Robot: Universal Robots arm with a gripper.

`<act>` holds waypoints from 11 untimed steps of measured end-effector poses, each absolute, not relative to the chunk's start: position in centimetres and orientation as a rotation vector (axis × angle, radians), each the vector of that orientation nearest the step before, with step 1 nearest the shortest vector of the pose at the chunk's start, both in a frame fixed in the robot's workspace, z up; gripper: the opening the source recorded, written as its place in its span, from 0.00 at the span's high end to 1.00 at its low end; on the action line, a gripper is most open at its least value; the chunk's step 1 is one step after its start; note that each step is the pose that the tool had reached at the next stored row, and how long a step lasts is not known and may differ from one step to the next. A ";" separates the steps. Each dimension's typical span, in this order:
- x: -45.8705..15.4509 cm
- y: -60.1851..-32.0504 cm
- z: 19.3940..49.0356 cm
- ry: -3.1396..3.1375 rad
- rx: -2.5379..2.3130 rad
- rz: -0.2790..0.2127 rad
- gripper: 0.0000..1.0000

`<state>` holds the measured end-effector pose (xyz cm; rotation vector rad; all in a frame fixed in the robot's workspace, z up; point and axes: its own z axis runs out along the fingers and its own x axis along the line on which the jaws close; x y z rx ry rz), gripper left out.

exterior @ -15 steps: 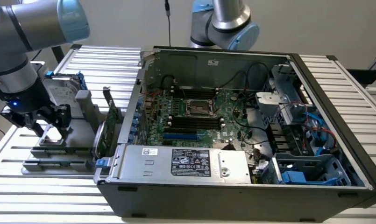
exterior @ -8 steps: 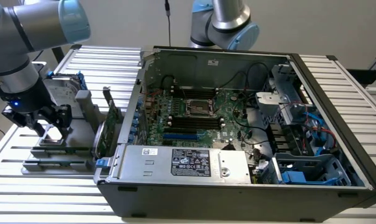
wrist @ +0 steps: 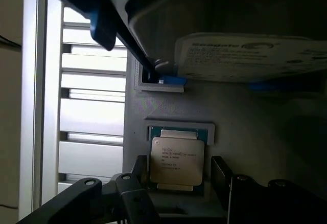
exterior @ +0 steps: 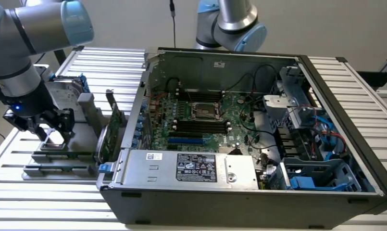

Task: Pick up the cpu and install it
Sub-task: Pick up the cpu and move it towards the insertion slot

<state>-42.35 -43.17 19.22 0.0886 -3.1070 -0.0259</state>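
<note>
**Hovering over the cpu [wrist: 176, 158] with open gripper [wrist: 179, 179], chip not yet lifted**

The robot arm hangs low above a grey holder [wrist: 168, 109] that sits on a slatted metal table [exterior: 39, 192], near the table's edge on the exterior view's left. An open computer case [exterior: 244, 207] lies flat on the same table, just beside the holder.

The cpu, a small square chip with a silver top, lies flat in a shallow pocket of the holder. The pocket's raised lip wraps one edge of the chip, which seems meant to keep it square and in a known spot. The jaws are spread wide, one finger [wrist: 139, 175] on each side of the chip. They straddle it closely and appear not to be pressing on it. Nothing is held.

The holder also carries other parts. A hard drive [wrist: 250, 55] with blue brackets rests toward the holder's far edge, and a green circuit card [exterior: 114, 126] stands on edge along the side nearest the case. The upright slot likely keeps the card easy to grasp.

Inside the case, the square socket [exterior: 203, 111] on the green board appears bare, with its metal frame around it. The task looks to be at its start: the chip is in its pocket, well apart from the socket.
</note>
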 end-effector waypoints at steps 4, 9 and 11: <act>-42.4 -43.1 19.1 -3.108 0.081 -0.026 0.38; -42.5 -42.8 19.1 -3.107 0.070 -0.026 0.38; -42.6 -42.8 19.0 -3.108 0.067 -0.026 0.38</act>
